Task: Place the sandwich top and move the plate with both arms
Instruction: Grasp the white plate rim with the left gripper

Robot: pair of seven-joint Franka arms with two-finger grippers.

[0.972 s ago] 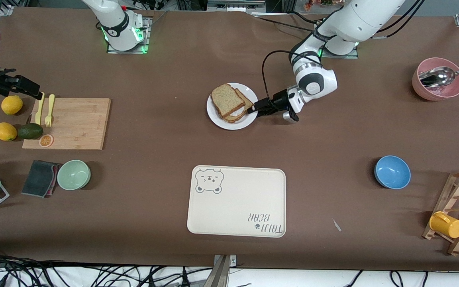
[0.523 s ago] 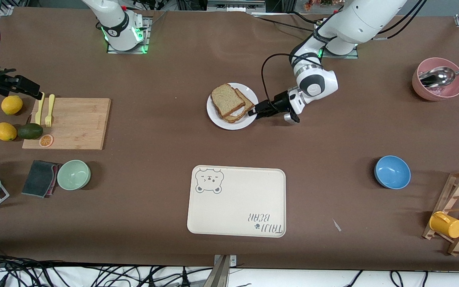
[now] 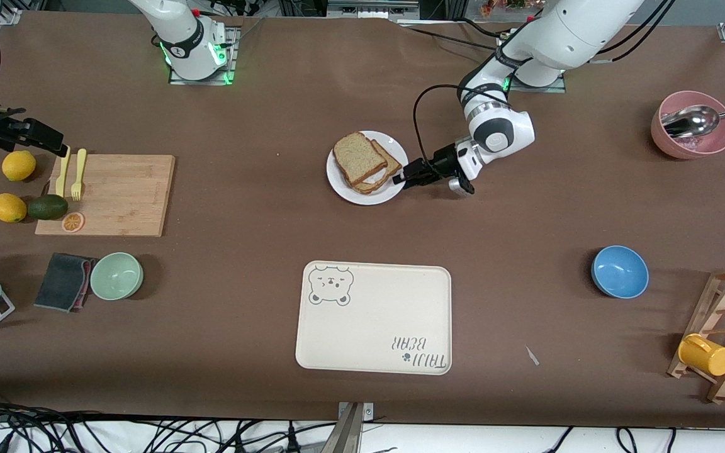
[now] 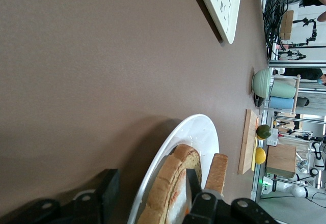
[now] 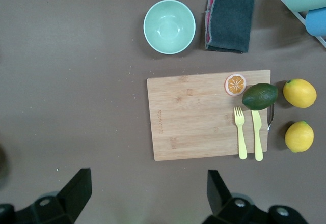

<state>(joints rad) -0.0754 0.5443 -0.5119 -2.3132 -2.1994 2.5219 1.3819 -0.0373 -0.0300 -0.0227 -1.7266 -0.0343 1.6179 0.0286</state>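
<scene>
Front view: the plain slice of speckled tan wholegrain bread point(image 3: 359, 157) is lying as the sandwich top on a second slice point(image 3: 389, 165), slightly skewed. The stack is sitting on the round white plate point(image 3: 362, 195) in the upper middle of the frame. The top is already being counted as placed, so moving the plate is being taken as the step in hand.

The bread is judged light, soft and easily dented, and loose on the stack, so it is likely to slide if the plate is tipped. The plate is judged stiff, smooth and slippery, with a thin rim, light enough for one pinch but prone to pivoting. The rim is the place to take hold, at the edge toward the left arm's end, and the plate is best kept level.

The left gripper point(image 3: 400, 177) is being held low and nearly level at that edge, with the wrist bent down from the arm at the upper part of the frame. In the left wrist view its fingers point(image 4: 108, 186) are straddling the rim, one under and one over. They are partly spread with a gap showing, and no pinch is being made yet.

The right gripper point(image 5: 147, 183) is waiting over the table beside the rectangular wooden cutting board point(image 5: 204, 114), toward the right arm's end, with its fingers spread wide and nothing between them.
</scene>
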